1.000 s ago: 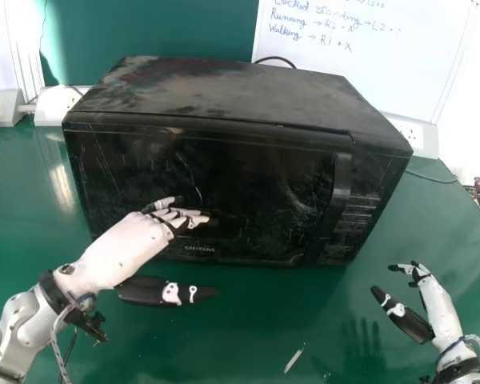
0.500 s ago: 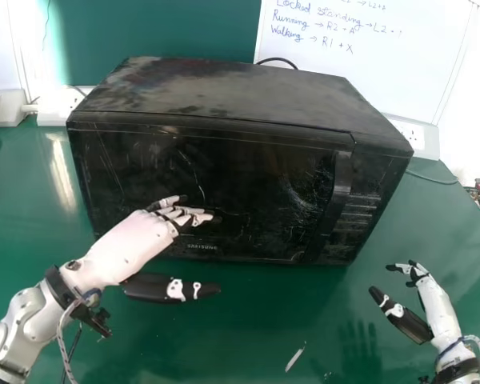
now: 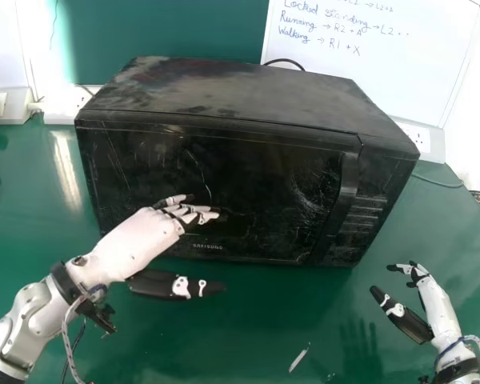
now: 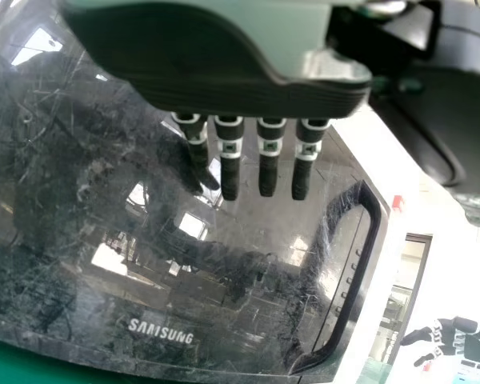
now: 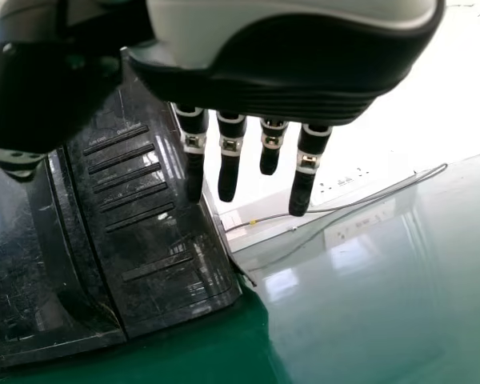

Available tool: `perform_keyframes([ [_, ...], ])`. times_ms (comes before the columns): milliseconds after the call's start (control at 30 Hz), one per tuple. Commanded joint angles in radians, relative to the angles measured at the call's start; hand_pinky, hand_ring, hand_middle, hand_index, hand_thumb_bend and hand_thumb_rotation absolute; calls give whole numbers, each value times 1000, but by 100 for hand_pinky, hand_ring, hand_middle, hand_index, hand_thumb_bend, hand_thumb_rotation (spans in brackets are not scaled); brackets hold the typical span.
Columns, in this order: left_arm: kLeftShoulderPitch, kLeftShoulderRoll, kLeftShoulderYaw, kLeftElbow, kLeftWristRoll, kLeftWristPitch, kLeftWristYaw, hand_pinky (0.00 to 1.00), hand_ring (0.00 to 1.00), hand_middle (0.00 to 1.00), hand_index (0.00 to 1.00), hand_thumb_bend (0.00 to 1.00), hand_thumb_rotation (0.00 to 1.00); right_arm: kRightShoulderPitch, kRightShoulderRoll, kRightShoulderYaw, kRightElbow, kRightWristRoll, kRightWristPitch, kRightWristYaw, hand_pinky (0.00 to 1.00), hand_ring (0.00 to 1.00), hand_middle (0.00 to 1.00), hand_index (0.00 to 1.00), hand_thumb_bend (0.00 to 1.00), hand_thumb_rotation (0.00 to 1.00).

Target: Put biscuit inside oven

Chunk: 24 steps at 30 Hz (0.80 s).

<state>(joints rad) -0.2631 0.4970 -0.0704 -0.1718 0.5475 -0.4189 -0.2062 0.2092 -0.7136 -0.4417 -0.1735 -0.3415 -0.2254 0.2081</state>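
Left hand: fingers straight, slightly spread, in front of the closed door; I'd back it out of the swing path first. Oven sits on the table. Handle is at the door's right: hook behind it, pull smoothly, arc left. Right hand, fingers extended and apart beyond the oven's right side, looks better placed to pull.
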Motion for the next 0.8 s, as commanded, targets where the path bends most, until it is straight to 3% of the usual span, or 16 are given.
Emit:
perform_keyframes([
  [0,-13,-2,-17,29,9,28,-2,78,89,95,91,90,100,5,6,5,-9,2,3,-3,78,86,88,82,96,27],
  [133,-16,0,-20,30,13,24,0,78,89,94,91,89,100,7,6,2,-7,7,-3,-3,78,86,88,82,96,26],
  [400,71,10,16,-5,1,-26,63,81,89,94,92,88,100,9,9,2,-21,12,11,4,78,86,88,82,96,27],
  [767,311,-19,94,-118,-168,-115,106,79,90,95,94,91,100,6,18,5,-41,3,53,-4,80,87,89,83,97,29],
])
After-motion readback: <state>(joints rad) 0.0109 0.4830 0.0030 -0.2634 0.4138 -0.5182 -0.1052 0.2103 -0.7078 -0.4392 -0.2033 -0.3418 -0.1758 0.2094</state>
